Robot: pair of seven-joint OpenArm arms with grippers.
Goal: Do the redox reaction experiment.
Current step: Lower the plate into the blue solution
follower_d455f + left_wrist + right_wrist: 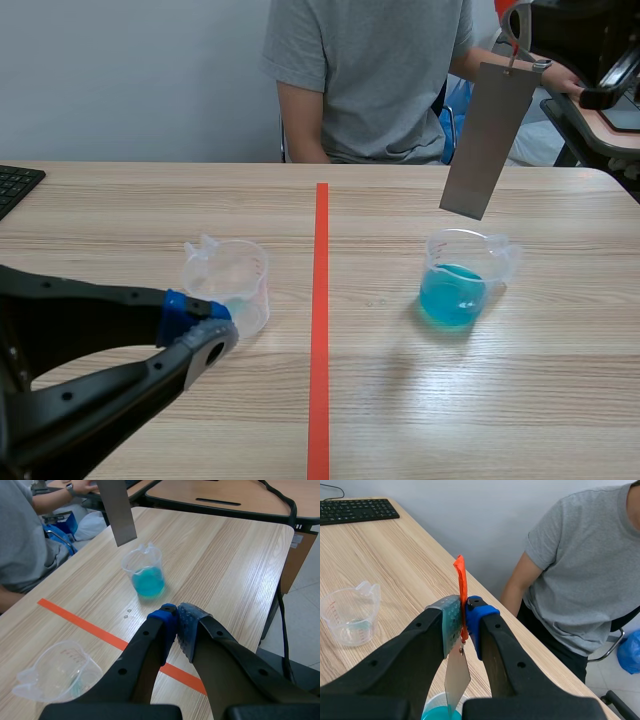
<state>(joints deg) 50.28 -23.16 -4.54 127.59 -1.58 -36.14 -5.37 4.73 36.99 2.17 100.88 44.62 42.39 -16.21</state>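
Observation:
A grey metal sheet point(488, 140) hangs by an orange-red tab point(461, 577), and my right gripper point(463, 616) is shut on that tab. The sheet's lower end point(456, 676) hovers just above a clear beaker of blue liquid point(458, 283), apart from the liquid. The raised right gripper point(517, 28) stands at the table's far right. An empty clear beaker point(228, 283) sits left of the red tape line. My left gripper point(205, 335) is shut on nothing, raised above and beside that empty beaker point(57, 674), its pads point(186, 625) pointing toward the blue beaker point(147, 574).
A person in a grey shirt point(370, 75) sits across the table, one hand point(562, 78) on a side desk. A black keyboard point(15, 185) lies at the far left edge. The table's right edge point(272, 595) drops off near the blue beaker.

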